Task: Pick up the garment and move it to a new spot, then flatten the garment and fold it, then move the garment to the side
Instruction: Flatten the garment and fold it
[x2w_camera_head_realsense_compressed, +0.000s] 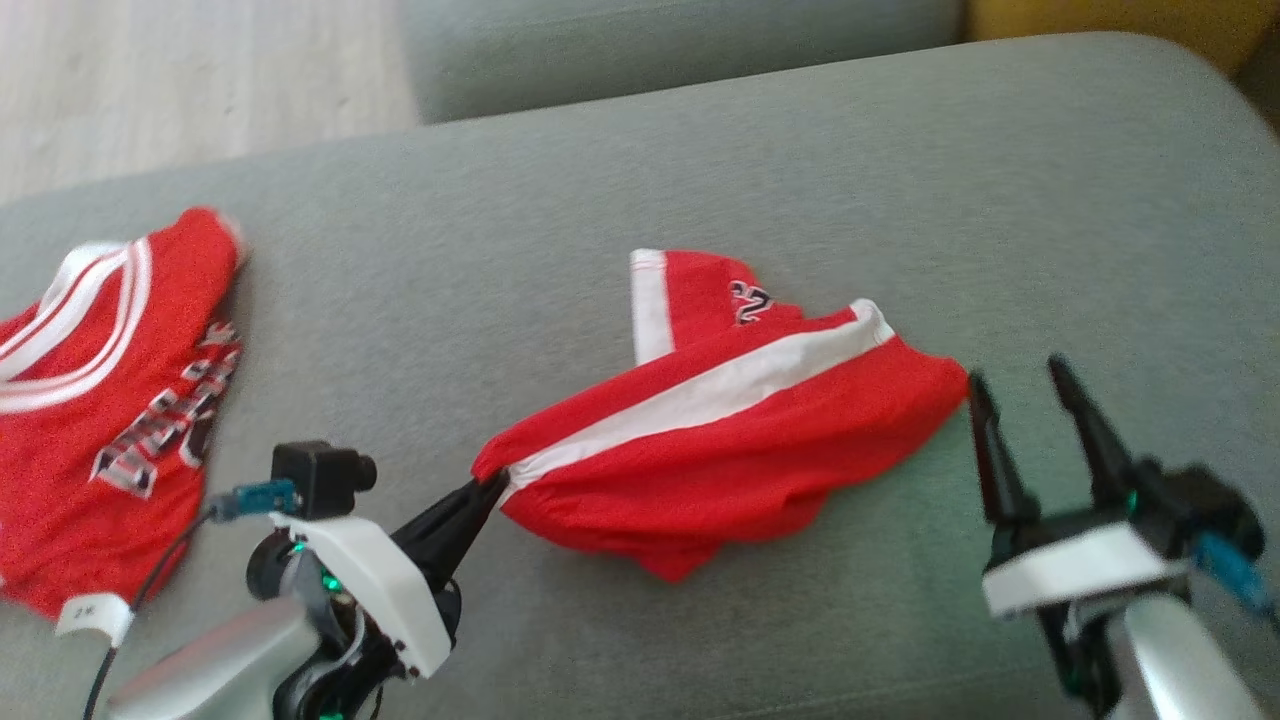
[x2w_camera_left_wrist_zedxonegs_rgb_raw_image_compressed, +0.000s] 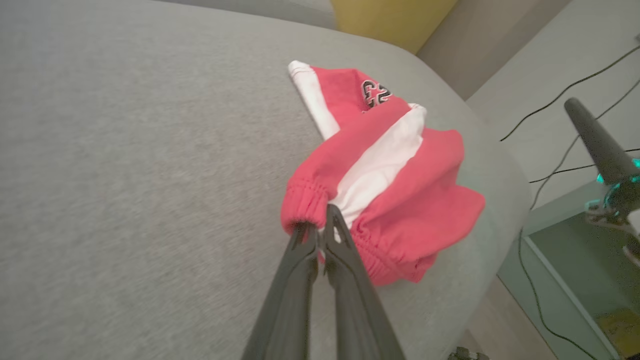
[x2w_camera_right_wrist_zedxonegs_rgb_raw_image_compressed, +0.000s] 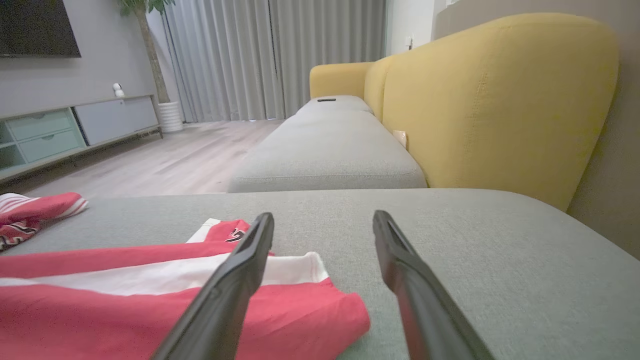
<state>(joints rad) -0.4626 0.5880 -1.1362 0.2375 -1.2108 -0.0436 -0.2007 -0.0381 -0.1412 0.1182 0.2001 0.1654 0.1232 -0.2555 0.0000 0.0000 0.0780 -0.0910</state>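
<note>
Garment: The red elastic-waisted shorts with a broad white side stripe (x2w_camera_head_realsense_compressed: 740, 450) lay bunched near the middle of the grey fabric sofa cushion (x2w_camera_head_realsense_compressed: 800, 150). One leg stuck out behind the heap.

Left pincer: The left pincer (x2w_camera_head_realsense_compressed: 487, 483) was clamped tight on the gathered waistband at the shorts' left end, its fingers low over the cushion.

Right pincer: The right pincer (x2w_camera_head_realsense_compressed: 1015, 372) stood spread wide and empty just beside the shorts' opposite end. It appeared to touch no cloth.

Done: With one end of the waistband gripped, the pick-up-and-move step looked to be under way. The pictures did not show whether the shorts had already reached their new spot.

Left: The cloth was rumpled and doubled over itself, so flattening, folding and the final move to the side all seemed yet to come.

Nearby: A red sleeveless jersey with white trim and lettering (x2w_camera_head_realsense_compressed: 110, 400) lay well apart at the cushion's left end.

Hard to see: The layering of the legs under the top fold was hidden. The black-and-white number patch (x2w_camera_left_wrist_zedxonegs_rgb_raw_image_compressed: 376, 92) was partly creased and could not be read with confidence. The jersey was cut off by the head view's left edge. Blur made it unclear whether the gripped end was raised off the cushion.
</note>
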